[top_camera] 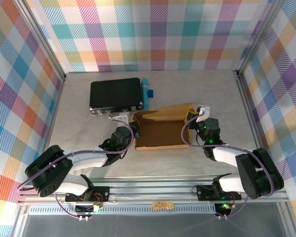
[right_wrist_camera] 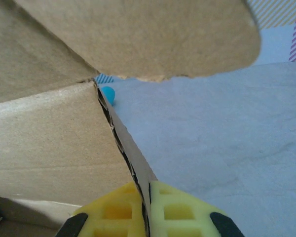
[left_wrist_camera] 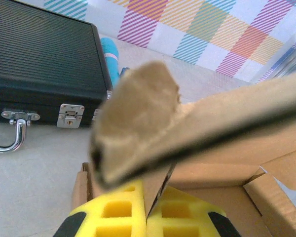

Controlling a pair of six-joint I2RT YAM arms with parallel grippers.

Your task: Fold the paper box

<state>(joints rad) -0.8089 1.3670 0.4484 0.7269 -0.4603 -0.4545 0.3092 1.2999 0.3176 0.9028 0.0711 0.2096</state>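
Observation:
The paper box [top_camera: 162, 127] is a brown corrugated cardboard mailer, partly formed, lying mid-table with its inside facing up. My left gripper [top_camera: 123, 118] is at its left side, shut on the upright left wall [left_wrist_camera: 160, 185], which runs between the yellow fingers [left_wrist_camera: 116, 212]; a rounded flap [left_wrist_camera: 143, 108] hangs blurred close above. My right gripper [top_camera: 201, 114] is at the box's right side, shut on the right wall [right_wrist_camera: 133, 158], pinched between its yellow fingers [right_wrist_camera: 180, 212]. Another rounded flap [right_wrist_camera: 148, 34] spreads overhead in the right wrist view.
A black rectangular case [top_camera: 115, 94] with metal latches [left_wrist_camera: 69, 115] lies behind the box on the left. A light blue cylinder [top_camera: 145, 92] rests beside the case. Checked walls and metal frame posts close in the table on three sides.

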